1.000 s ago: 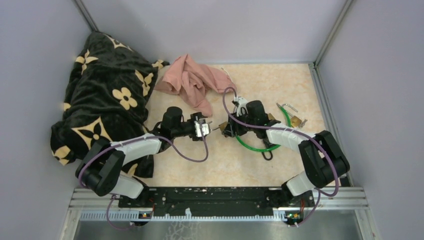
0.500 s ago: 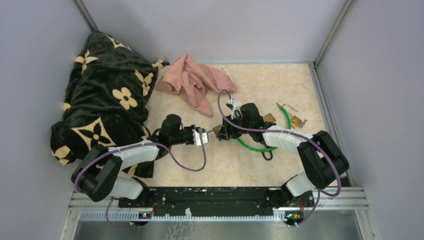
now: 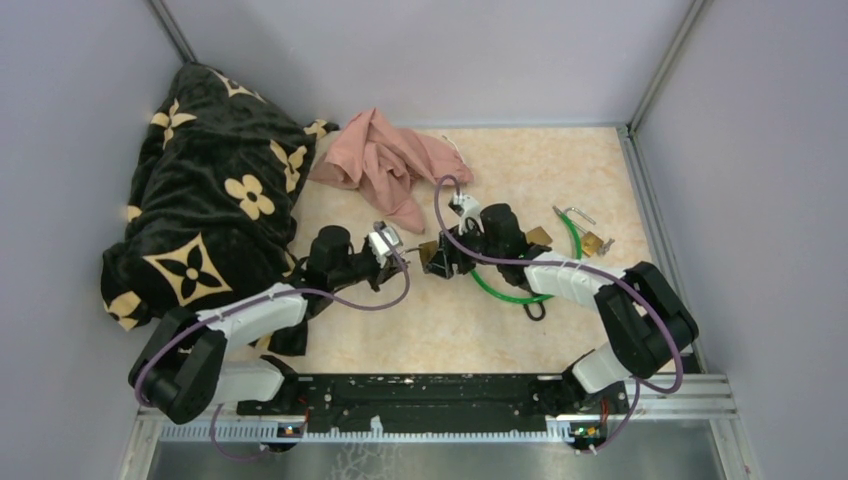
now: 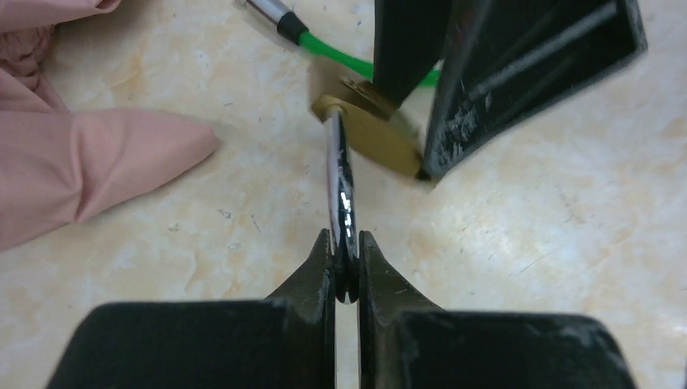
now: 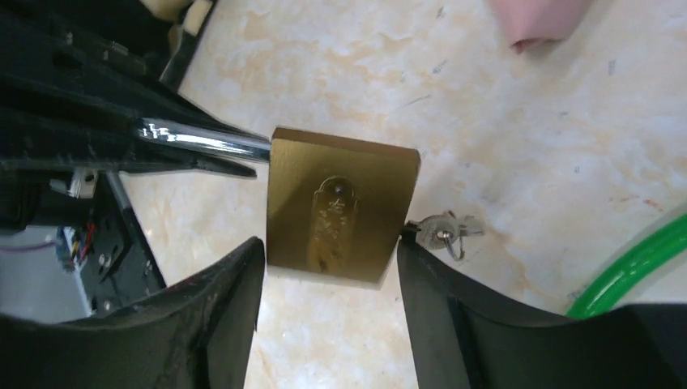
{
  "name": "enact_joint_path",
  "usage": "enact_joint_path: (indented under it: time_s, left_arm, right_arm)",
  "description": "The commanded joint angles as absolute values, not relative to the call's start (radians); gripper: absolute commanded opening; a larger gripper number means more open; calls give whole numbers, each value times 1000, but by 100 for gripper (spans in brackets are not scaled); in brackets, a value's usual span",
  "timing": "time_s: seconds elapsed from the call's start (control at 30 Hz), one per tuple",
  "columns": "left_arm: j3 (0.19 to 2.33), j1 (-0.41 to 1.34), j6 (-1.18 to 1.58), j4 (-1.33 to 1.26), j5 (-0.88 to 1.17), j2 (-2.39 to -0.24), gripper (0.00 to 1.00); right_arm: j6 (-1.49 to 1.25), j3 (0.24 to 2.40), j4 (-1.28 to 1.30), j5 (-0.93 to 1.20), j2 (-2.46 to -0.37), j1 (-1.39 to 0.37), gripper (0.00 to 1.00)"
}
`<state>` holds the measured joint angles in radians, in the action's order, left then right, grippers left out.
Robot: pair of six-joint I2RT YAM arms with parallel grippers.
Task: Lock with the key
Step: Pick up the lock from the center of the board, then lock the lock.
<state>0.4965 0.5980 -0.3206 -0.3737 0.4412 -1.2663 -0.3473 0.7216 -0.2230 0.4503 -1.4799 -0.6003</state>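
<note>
Top external: three brass padlocks (image 3: 432, 254) (image 3: 593, 241)

We're in a robotics lab here, a boxed-in test cell by the look of it: plain lilac-grey panels (image 3: 430, 50) on three sides, framed by bare aluminium posts (image 3: 660, 65). The left arm (image 3: 255, 312) and right arm (image 3: 570, 275) are bolted to a metal rail (image 3: 450, 408) at the near edge of a marbled surface (image 3: 520, 160), purple cables (image 3: 372, 307) looping loose. And the props are an odd mix: a flower-print blanket (image 3: 210, 190), a pink cloth (image 3: 385, 160), three brass padlocks (image 5: 340, 211).
</note>
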Motion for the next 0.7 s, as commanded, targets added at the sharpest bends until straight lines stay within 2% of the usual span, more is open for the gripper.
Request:
enact_joint_path:
  time_s: [0.0,0.07,0.1,0.13,0.4,0.53,0.67]
  left_arm:
    - [507,577,-57,-517,633,-1195,0]
    - [489,572,-52,-522,634,-1184,0]
    - [481,565,-44,-525,635,-1180,0]
    - [474,557,-32,-530,639,-1175,0]
    - [478,528,35,-631,756,-1093,0]
    - [471,523,121,-734,830,-1056,0]
    - [450,523,237,-841,870,-1041,0]
  right_arm:
    - [-210,688,-329,564,-1482,-618,69]
    - [-206,673,-338,593,-1483,-597,78]
    - [-206,663,-349,613,-1481,-584,95]
    - [-209,648,-366,635,-1474,-566,98]
    - [-193,498,-614,870,-1340,-428,98]
    - [-201,424,-868,943,-1263,-426,98]
    - [-295,404,-1086,955,-1271,-425,97]
